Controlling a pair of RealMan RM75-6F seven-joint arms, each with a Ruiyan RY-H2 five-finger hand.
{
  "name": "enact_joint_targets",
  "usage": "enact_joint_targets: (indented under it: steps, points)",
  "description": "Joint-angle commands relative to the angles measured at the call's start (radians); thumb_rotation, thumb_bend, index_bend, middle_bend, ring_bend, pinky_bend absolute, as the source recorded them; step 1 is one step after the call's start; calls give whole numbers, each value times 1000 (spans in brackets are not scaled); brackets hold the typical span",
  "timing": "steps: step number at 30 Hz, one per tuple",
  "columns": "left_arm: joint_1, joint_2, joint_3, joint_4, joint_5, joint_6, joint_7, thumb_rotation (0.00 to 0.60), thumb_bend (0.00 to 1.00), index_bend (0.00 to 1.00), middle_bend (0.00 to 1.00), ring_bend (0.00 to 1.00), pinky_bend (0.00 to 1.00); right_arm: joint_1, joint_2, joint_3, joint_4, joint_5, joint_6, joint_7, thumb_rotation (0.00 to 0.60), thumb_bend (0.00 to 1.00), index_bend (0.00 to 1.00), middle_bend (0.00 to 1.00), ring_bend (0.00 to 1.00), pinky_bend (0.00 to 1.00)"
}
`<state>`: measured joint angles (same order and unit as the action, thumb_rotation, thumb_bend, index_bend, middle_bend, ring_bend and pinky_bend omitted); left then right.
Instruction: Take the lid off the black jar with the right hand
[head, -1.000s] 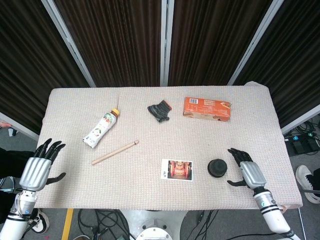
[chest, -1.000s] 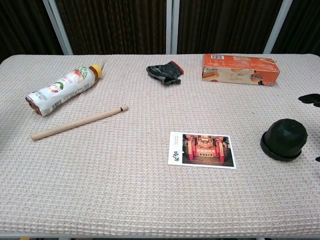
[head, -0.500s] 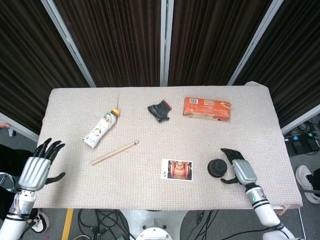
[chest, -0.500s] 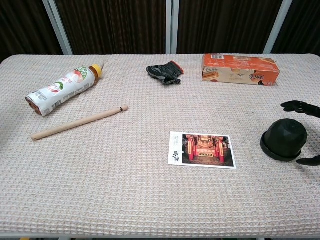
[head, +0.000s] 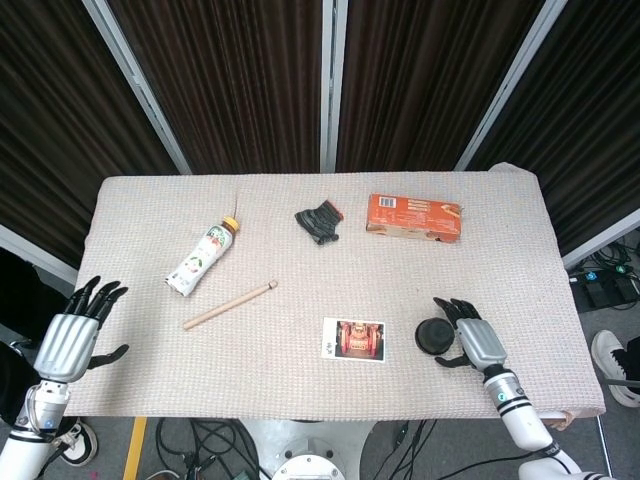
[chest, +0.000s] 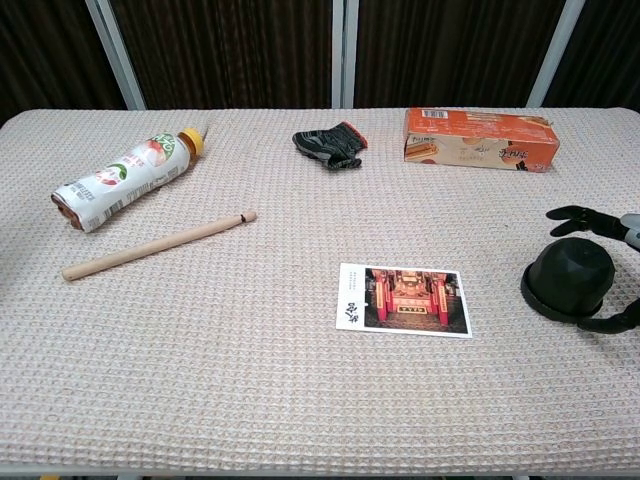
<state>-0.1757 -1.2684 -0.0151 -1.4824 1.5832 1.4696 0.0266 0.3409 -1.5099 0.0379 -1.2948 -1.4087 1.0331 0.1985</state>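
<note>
black jar (head: 433, 336) beside spread right hand (head: 474, 340)

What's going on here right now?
The right hand is open beside the black jar, fingers spread around it with no firm grip visible. The lid is on the jar. The left hand hangs open off the table's left edge, holding nothing.

Small squat black jar (head: 434, 336) (chest: 569, 279) with its rounded black lid still on, upright on the beige woven table cover, near the front right edge, just right of a photo card.
</note>
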Motion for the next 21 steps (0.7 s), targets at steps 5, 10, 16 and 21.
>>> enact_joint_targets:
  steps: [5, 10, 16, 21]
  points:
    - [-1, 0, 0, 4, 0, -2, -6, 600, 126, 138, 108, 0, 152, 7, -5, -1, -1, 7, -10, -8, 600, 42, 0, 155, 0, 0]
    - [1, 0, -1, 8, -1, 3, -14, 600, 125, 138, 108, 0, 151, 11, -11, -1, -2, 13, -14, -20, 600, 72, 0, 181, 0, 0]
    - [1, 0, 0, 11, 0, 4, -19, 600, 126, 138, 108, 0, 152, 14, -17, 0, 0, 16, -13, -20, 600, 89, 0, 217, 0, 0]
    - [2, -1, 0, 11, 1, 4, -19, 600, 125, 138, 108, 0, 152, 14, -20, -1, 4, 16, -10, -20, 600, 91, 0, 230, 0, 0]
